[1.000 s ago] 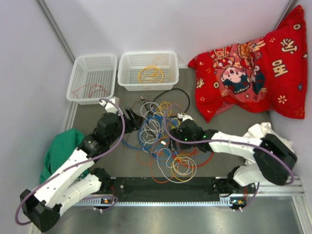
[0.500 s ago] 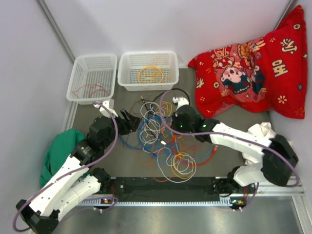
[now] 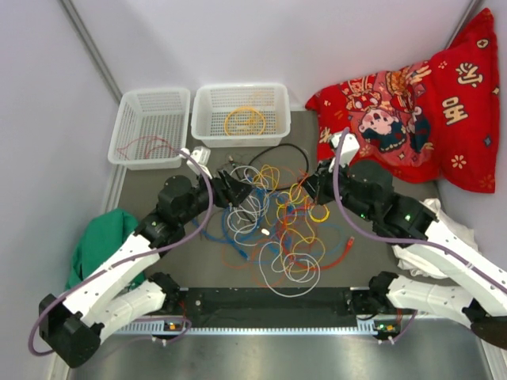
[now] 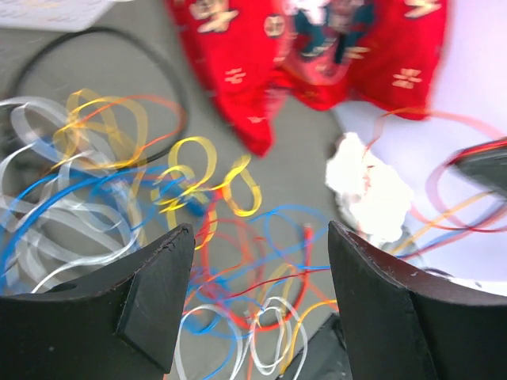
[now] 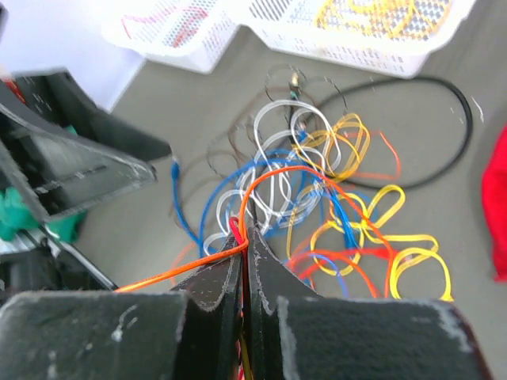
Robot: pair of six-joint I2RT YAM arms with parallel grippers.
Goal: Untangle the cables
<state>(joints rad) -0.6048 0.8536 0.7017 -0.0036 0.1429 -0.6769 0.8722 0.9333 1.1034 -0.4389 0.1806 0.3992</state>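
Right claw has snapped together on an orange cable and drawn back rightward; cables mid-worktop now spread looser — one strand likely coming free; left claw stays apart, empty, over the pile.

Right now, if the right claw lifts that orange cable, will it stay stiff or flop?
Probably floppy: the orange cable curves in a loose loop from the shut right claw. It looks thin, so likely light. It crosses the pile, so neighbours may drag along.
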